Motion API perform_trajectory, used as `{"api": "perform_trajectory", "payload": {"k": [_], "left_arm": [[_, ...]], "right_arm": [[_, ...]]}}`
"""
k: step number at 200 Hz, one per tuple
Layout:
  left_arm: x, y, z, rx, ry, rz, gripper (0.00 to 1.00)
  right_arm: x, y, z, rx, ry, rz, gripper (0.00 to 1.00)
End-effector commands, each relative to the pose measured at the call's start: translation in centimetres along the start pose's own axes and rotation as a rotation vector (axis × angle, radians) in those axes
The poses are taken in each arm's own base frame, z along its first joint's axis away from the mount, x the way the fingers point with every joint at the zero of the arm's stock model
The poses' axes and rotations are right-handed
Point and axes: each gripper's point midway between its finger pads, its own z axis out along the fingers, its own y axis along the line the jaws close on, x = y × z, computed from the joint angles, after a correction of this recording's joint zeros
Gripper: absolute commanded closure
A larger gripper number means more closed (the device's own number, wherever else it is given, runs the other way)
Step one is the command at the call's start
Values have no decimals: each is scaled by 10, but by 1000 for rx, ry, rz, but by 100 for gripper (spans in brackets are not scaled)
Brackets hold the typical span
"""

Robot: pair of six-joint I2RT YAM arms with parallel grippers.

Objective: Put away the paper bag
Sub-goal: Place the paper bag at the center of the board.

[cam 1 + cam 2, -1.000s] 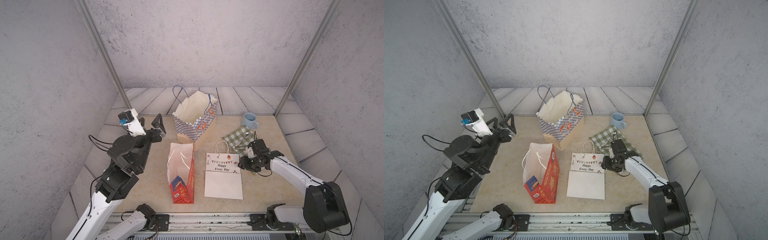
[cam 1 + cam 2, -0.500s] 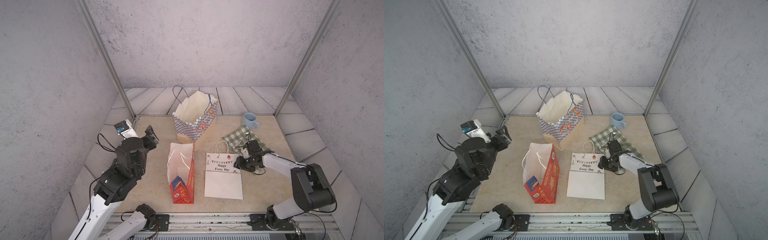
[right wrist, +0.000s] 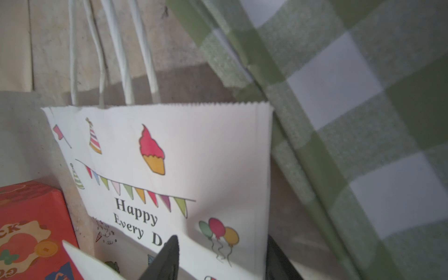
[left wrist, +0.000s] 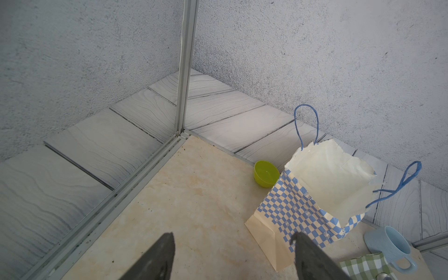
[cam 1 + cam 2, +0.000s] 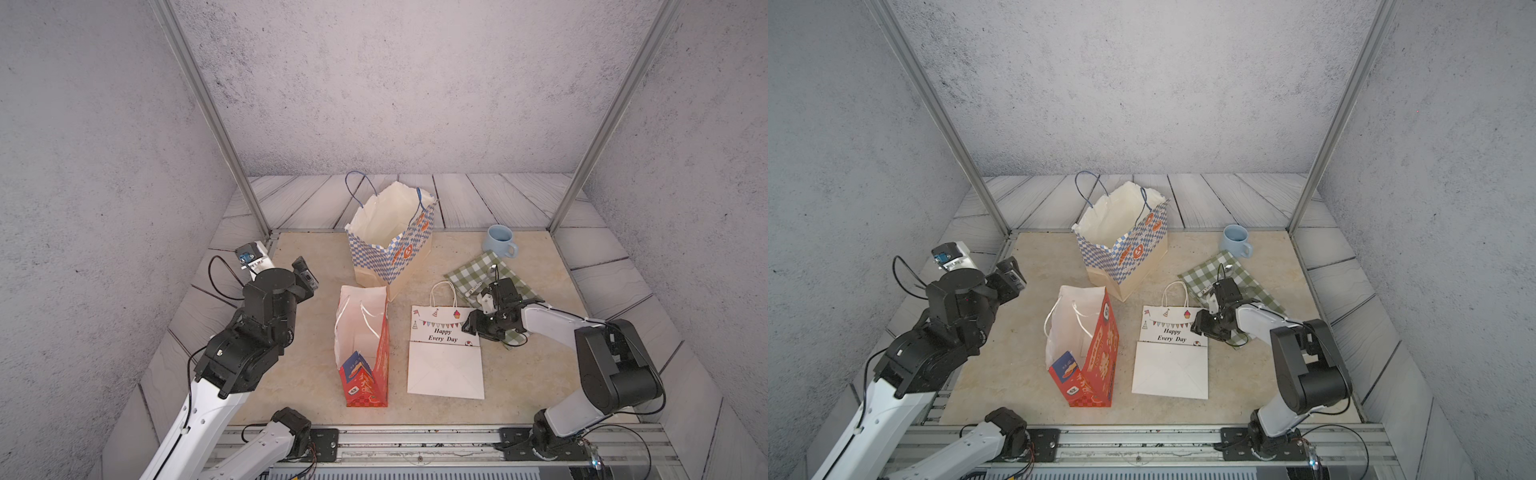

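Left arm has sunk back toward its corner and the right elbow has folded upward, while its gripper stays at the flat bag

We see the white paper bag (image 5: 444, 365) lying flat in front of the standing blue-checked bag (image 5: 390, 249), a little to its right, handles pointing toward it. The right gripper (image 3: 221, 238) sits low at the white bag's side edge. Its jaws are parted with that edge between them and, as far as we can tell, not yet pinched. We judge it is lining up a lift toward the blue-checked bag's open mouth. The left gripper (image 4: 232, 235) hangs released and empty to the left of the blue-checked bag, probably kept clear or ready to steady it
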Motion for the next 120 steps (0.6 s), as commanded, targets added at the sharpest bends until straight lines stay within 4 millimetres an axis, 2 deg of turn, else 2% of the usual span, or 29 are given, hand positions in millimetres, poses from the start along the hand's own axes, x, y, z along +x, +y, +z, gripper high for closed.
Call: {"api": "perform_trajectory", "payload": {"k": [1, 69, 120], "left_arm": [[-5, 2, -4, 0, 8, -19, 21], [-1, 2, 0, -2, 33, -23, 21], [0, 3, 2, -3, 41, -25, 21]], "right_arm": [[-6, 12, -2, -40, -1, -7, 45], [-12, 14, -8, -21, -15, -23, 45], [-18, 9, -30, 50, -66, -47, 45]]}}
